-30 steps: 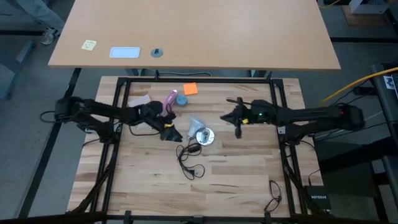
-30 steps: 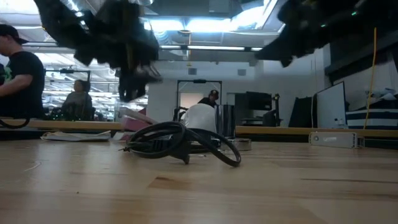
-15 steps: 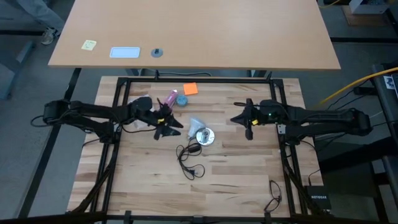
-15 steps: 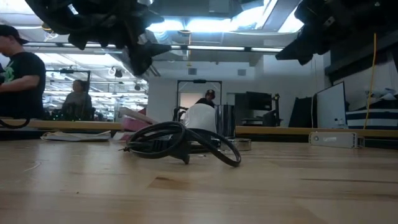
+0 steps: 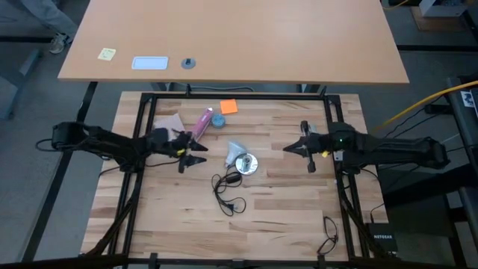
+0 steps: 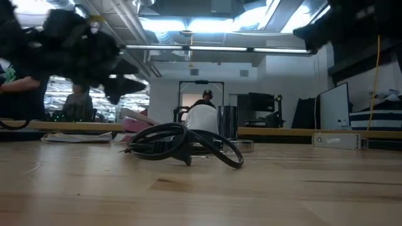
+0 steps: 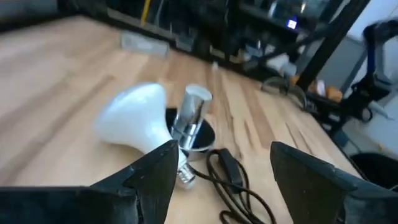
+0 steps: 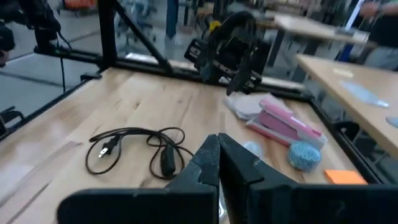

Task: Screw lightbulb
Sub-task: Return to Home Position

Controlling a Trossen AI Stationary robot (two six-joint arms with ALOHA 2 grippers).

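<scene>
As seen from overhead, lamp base (image 5: 246, 163): silver disc with an upright socket, on the wooden table (image 5: 284, 217).
Lightbulb (image 5: 234, 149): frosted white, out of the socket, lying on its side right against the lamp base (far-left side of it).
Left gripper (image 5: 197, 151): near the lamp base, to its left, raised off the table; fingers spread wide, holding nothing.
Right gripper (image 5: 290, 149): to the right of the lamp base, a little farther off; fingers pressed together, holding nothing.
Black cord (image 5: 224, 190): looped on the near side of the lamp base.
Pink object (image 5: 202, 122), blue round object (image 5: 217, 119), orange note (image 5: 228, 107): beyond the lamp base, to its far left.
</scene>
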